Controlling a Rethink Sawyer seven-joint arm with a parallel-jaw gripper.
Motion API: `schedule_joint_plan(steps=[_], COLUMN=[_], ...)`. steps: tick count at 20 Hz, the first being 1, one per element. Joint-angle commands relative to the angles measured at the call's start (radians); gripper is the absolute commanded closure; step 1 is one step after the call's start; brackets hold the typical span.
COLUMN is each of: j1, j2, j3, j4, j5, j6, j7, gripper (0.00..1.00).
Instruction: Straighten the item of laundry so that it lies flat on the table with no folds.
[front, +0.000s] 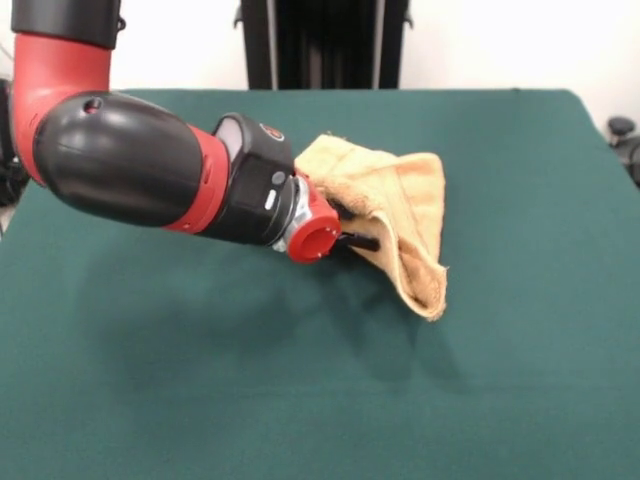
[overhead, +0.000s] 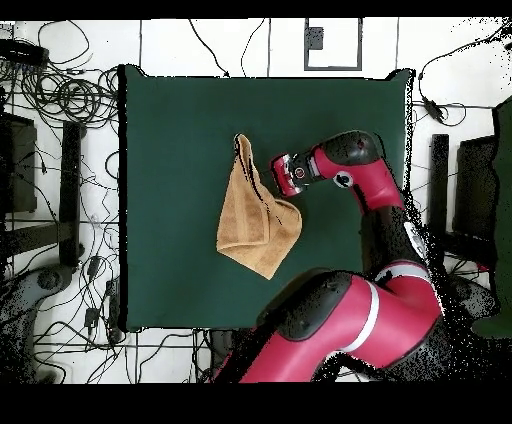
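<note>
The tabletop (front: 520, 380) is largely bare, leaving ample room for spreading. The towel (front: 400, 215) is held near its middle, bunched and folded, one corner drooping toward the felt, apparently lifted so that its folds can fall open. The gripper (front: 352, 228) is seen pinching the towel's edge, its black fingers (front: 362, 241) pressed into the cloth.

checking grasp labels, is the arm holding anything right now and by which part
The end effector is shut on the golden-tan terry-cloth towel, pinching a fold in its middle region, lifting it partly off the table.
</note>
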Motion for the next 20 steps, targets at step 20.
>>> schedule_joint_plan(steps=[20], j1=[0.104], j2=[0.075], j3=[-0.213], j4=[-0.243], j5=[-0.19], j6=[0.019], j7=[0.315], gripper=[0.0])
